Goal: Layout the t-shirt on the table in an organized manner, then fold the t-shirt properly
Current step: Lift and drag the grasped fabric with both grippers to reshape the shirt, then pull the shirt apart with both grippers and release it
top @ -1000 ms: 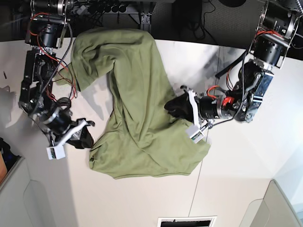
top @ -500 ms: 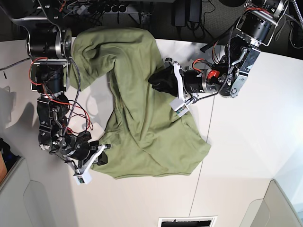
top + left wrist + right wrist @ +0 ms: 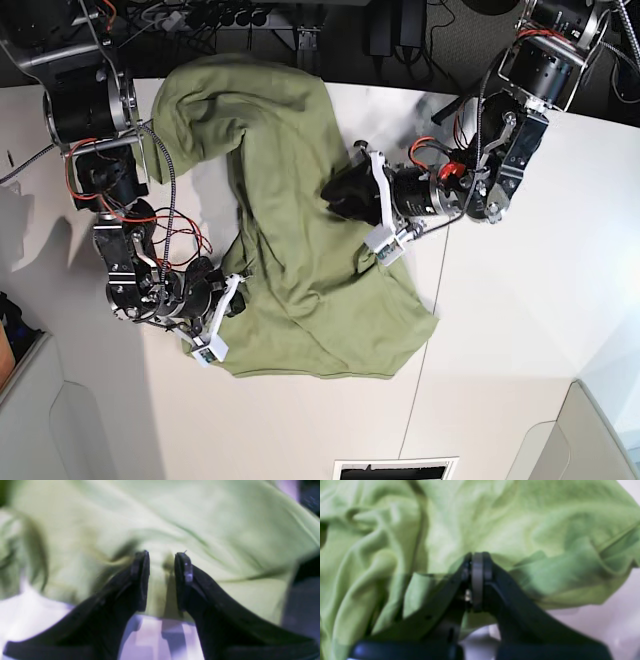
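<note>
You're early: the t-shirt [image 3: 300,230] lies bunched and twisted on the surface [image 3: 520,330], nothing folded yet, right gripper [image 3: 477,562] jaws clamped on its edge, left gripper [image 3: 162,562] jaws part open astride a fold.

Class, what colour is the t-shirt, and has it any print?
Plain olive green t-shirt, no print visible; base view shows it best.
</note>
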Robot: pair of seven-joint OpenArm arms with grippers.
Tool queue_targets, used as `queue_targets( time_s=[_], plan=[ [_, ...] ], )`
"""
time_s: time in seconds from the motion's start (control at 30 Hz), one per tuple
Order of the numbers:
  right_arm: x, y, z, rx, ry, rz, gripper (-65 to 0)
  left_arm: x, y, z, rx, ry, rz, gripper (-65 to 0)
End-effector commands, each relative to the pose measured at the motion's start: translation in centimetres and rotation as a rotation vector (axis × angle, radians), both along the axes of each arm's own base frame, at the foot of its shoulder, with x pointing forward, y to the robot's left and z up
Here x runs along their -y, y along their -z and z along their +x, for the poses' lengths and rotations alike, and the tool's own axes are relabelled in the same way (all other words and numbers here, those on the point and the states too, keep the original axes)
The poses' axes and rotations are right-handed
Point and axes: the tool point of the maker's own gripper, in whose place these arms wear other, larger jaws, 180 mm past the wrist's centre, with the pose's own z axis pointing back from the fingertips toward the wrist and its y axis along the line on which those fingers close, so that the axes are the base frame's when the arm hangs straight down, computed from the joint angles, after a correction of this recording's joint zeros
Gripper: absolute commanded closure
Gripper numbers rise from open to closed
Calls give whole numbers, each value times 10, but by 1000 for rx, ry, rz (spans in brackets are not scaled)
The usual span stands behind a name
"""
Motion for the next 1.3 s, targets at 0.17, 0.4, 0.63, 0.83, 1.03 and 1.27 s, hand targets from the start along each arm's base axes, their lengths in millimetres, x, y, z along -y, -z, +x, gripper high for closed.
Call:
queue_targets(
  time_s=[0.17, 0.4, 0.63, 0.83, 1.03, 1.27],
  plan=[
    [38, 3, -2, -38, 36, -71, 0, -15, 3, 68, 9, -106, 84, -211],
    [51, 13, -22, -152, 42, -105, 0, 5, -8, 133, 70, -137, 125, -210],
    [40, 39, -61, -254, 42, -41, 0, 17, -42, 180, 115, -186, 115, -210],
    [23, 48, -97, -251, -12, -25, 0, 23, -51, 187, 143, -166, 134, -210],
    [10, 42, -134, -219, -45, -7, 0, 22, -50, 186, 135, -163, 143, -210],
    [20, 23, -158, -151, 17, 27, 0, 30, -55, 178, 95, -108, 97, -210]
  ],
)
